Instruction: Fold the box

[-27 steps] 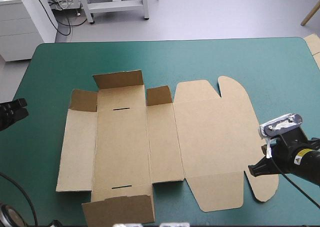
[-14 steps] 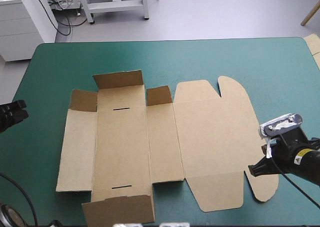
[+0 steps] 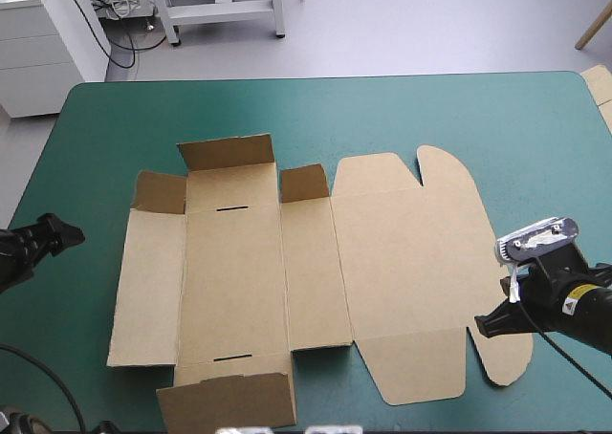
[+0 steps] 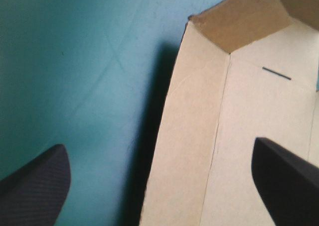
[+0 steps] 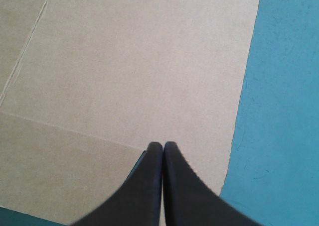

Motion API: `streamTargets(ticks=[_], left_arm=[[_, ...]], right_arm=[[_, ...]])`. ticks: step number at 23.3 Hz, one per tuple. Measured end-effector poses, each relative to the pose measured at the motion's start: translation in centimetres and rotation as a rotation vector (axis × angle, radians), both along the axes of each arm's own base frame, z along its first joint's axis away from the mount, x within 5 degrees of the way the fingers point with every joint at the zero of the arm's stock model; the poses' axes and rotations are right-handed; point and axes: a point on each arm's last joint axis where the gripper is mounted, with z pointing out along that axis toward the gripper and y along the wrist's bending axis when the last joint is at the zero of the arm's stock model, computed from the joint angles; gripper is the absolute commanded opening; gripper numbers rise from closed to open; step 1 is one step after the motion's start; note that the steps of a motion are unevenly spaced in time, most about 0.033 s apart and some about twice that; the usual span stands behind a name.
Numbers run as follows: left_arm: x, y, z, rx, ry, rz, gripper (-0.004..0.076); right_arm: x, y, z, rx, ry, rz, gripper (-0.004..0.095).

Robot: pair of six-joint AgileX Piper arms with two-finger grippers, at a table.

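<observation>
The brown box lies open on the teal-green cover. Its short flaps at the far and near ends of the left part stand partly raised, and the lid lies flat to the right. My left gripper hovers at the table's left side, a short way from the box's left panel. In the left wrist view this gripper is open, with the panel's edge ahead between the fingers. My right gripper is shut, its tip hovering over the lid near its right edge.
More brown board shows at the table's far right edge. Bare teal-green cover stretches beyond the box toward the far edge and left of the box.
My left gripper has moved right and slightly nearer, closing in on the box's left panel. The right gripper and the box have stayed still.
</observation>
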Motion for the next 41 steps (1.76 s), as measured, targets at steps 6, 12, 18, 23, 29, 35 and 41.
streamTargets(ticks=[6, 12, 18, 23, 29, 35, 41], left_arm=[[-1.0, -0.9, -4.3, -0.078, 0.107, -0.030, 0.0732], [-1.5, -1.2, -6.1, -0.087, 0.145, -0.049, 0.0732], [-1.9, -2.5, -8.2, -0.112, 0.182, -0.119, 0.0732], [-2.0, -2.9, -9.1, -0.123, 0.182, -0.145, 0.0732], [-0.7, -3.4, -11.5, -0.160, 0.235, -0.204, 0.0732], [0.8, -5.4, -12.5, -0.211, 0.293, -0.374, 0.0730], [1.1, -7.0, -12.5, -0.237, 0.305, -0.457, 0.0729]], right_arm=[[0.0, 0.0, 0.0, 0.000, 0.000, 0.000, -0.0021], [0.0, 0.0, 0.0, -0.001, 0.000, 0.002, -0.0021], [0.0, 0.0, 0.0, -0.006, -0.004, 0.008, -0.0021], [0.0, 0.0, 0.0, -0.009, -0.008, 0.013, -0.0021], [0.0, 0.1, 0.0, -0.008, -0.003, 0.021, -0.0021], [0.0, 0.1, 0.0, -0.010, -0.004, 0.027, -0.0021], [0.0, 0.1, 0.0, -0.011, -0.004, 0.027, -0.0021]])
